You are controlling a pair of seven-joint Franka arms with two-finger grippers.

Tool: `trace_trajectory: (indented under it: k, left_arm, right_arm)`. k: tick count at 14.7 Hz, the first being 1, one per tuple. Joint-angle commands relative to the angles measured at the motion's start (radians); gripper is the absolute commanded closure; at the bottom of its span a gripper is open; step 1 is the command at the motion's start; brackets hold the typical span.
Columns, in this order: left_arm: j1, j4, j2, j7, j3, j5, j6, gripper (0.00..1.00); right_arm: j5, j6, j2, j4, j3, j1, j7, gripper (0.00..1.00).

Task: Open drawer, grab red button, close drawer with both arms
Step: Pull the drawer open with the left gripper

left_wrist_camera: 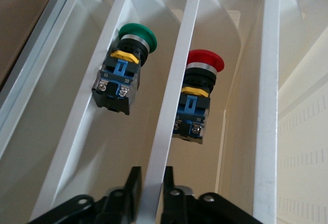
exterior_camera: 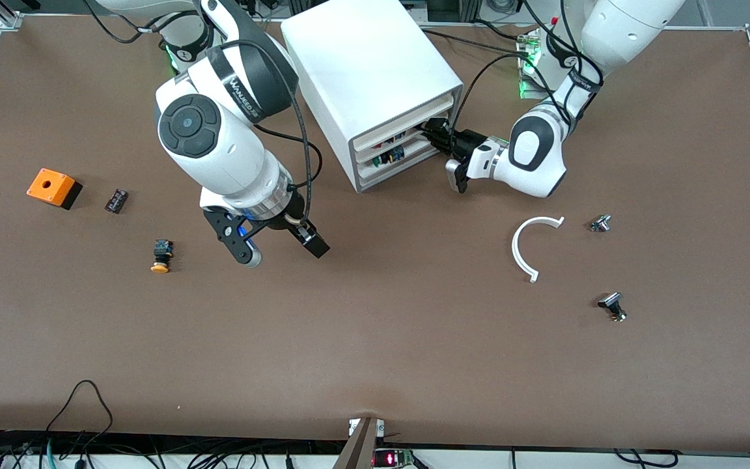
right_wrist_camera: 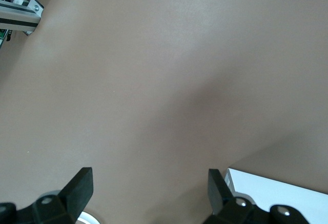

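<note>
At the front of the white cabinet (exterior_camera: pixel 375 85), the left claw (exterior_camera: pixel 432 132) reaches in level with the stacked drawer fronts, and in the left wrist view its two black fingers (left_wrist_camera: pixel 130 185) are pinched together on the thin white front edge of the drawer (left_wrist_camera: pixel 159 131), one finger on each face of that edge. Inside that drawer lies the button (left_wrist_camera: pixel 197 96), its red cap pointing away from the claw and its black-and-blue body toward it, resting against the drawer's floor and apart from the fingers. A like green-capped button (left_wrist_camera: pixel 125 73) lies in the neighbouring drawer, the one next to it in the stack. Over bare brown surface (exterior_camera: pixel 375 339), nearer to the front camera than the cabinet and toward the right arm's end, hangs the right claw (exterior_camera: pixel 284 251) with its fingers spread wide and nothing between them; a corner of the cabinet shows at the edge of the right wrist view. Toward the right arm's end of the surface sit an orange box (exterior_camera: pixel 53 187), a small black part (exterior_camera: pixel 116 200) and a yellow-capped button (exterior_camera: pixel 161 256). Toward the left arm's end lie a white curved strip (exterior_camera: pixel 523 251) and two small metal parts (exterior_camera: pixel 601 223), well apart from the cabinet.
</note>
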Motion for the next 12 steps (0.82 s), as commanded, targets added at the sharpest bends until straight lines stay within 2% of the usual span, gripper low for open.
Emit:
trace_trajectory:
  k: [1, 5, 7, 12]
  left_arm:
    - [0.01, -0.014, -0.025, 0.021, -0.004, -0.029, 0.013, 1.0]
    - [0.023, 0.056, 0.01, -0.002, 0.016, -0.017, 0.013, 1.0]
    - [0.02, 0.099, 0.039, -0.004, 0.045, -0.003, 0.013, 1.0]
    - [0.02, 0.181, 0.091, -0.004, 0.093, 0.005, 0.039, 1.0]
  right_arm:
    - [0.028, -0.004, 0.016, 0.036, -0.002, 0.007, 0.024, 0.01]
    - [0.034, 0.0, 0.016, 0.039, -0.002, 0.007, 0.038, 0.01]
    - [0.034, 0.0, 0.022, 0.076, -0.001, 0.01, 0.066, 0.01]
    - [0.032, 0.048, 0.042, 0.096, -0.002, 0.076, 0.156, 0.01]
